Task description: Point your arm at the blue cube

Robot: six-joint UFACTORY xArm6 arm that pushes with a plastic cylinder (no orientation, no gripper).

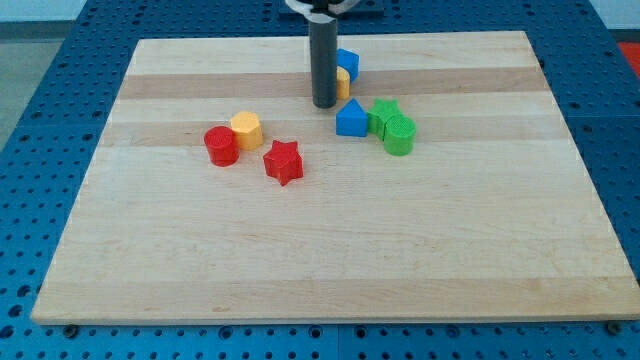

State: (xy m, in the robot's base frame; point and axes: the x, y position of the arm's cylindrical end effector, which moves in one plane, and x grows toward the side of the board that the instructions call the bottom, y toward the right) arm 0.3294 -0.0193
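Nearest block: red star (283, 162), lying closest to the board's bottom edge, left of centre.
Red cylinder (221, 146): touching the yellow hexagonal block, both just left of the star.
Blue cube (347, 63): near the top edge, at mid-width, partly hidden behind the rod; a yellow block (342, 82) sits against it on the bottom side.
My tip (324, 105): a bare rod, nothing held and nothing to open; it rests on the wooden board (330, 260) just left of and below the cube, close to it but contact cannot be told.
Blue prism-like block (351, 119): right of the tip, beside the green star (384, 112) and green cylinder (399, 136).
Handling: the cube looks small, rigid and light, likely to slide easily on smooth wood; no grasp is possible, so a flat side face is the place to meet it, gently.
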